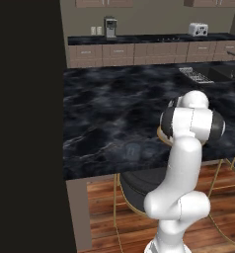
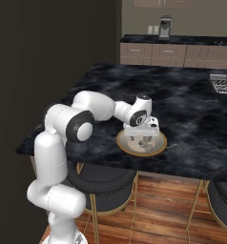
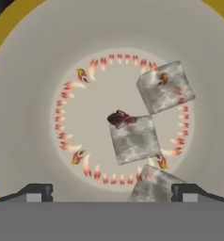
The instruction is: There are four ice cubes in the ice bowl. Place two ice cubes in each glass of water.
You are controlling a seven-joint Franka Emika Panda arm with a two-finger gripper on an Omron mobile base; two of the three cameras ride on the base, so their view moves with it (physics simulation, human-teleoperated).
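The ice bowl (image 2: 157, 148), tan-gold rim and cream inside, sits near the front edge of the dark marble island. In the hand view its rim (image 3: 5, 37) curves round the picture, and three ice cubes lie inside: one at upper right (image 3: 165, 87), one in the middle (image 3: 134, 140), and one partly cut off low down (image 3: 154, 186). My gripper (image 2: 142, 135) hangs straight above the bowl, pointing down, open, with its fingertips (image 3: 36, 192) wide apart and holding nothing. A faint glass of water (image 1: 133, 150) stands on the island left of the arm. The arm hides most of the bowl (image 1: 162, 135) in the left base view.
Black round stools (image 2: 102, 183) stand under the island's front edge. A sink and drying rack (image 1: 196, 75) lie at the far right. A coffee machine (image 1: 110, 27) and toaster (image 1: 197, 29) stand on the back counter. A dark wall (image 1: 25, 123) closes the left side.
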